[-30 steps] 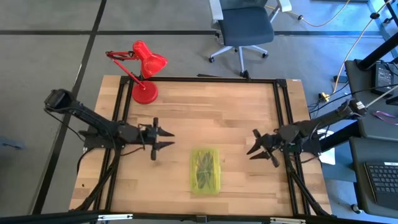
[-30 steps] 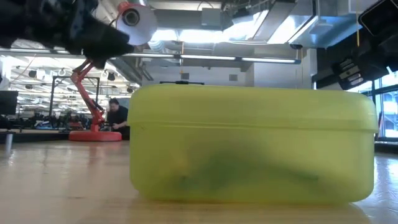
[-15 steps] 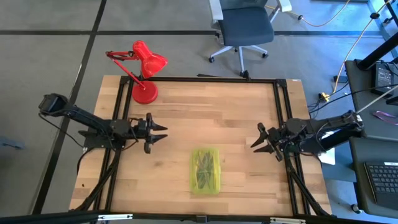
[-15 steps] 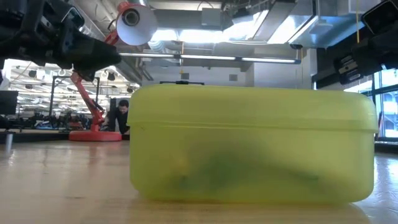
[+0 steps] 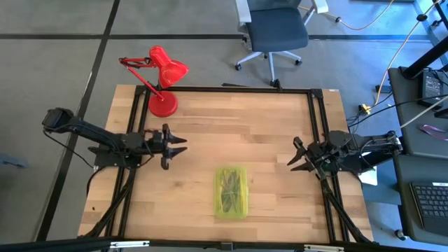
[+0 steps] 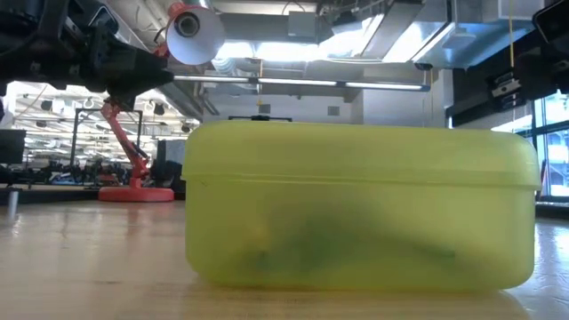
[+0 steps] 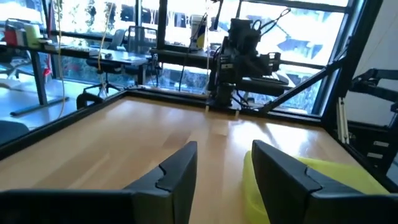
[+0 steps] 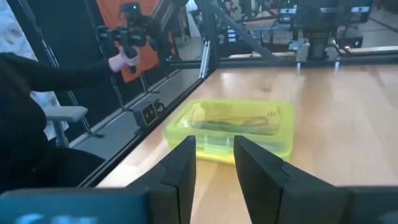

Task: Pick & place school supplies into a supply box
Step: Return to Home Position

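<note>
Arms pulled back; left pincer (image 5: 179,145), right pincer (image 5: 297,155) spread; supply box (image 5: 231,191) shut, contents blurred, prob. pens (image 8: 233,122).

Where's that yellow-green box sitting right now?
In the high view, the closed supply box lies toward the bottom edge of the table, roughly midway between the left pincer and right pincer, touching neither.

Supply box (image 5: 232,192) between both arms
</note>
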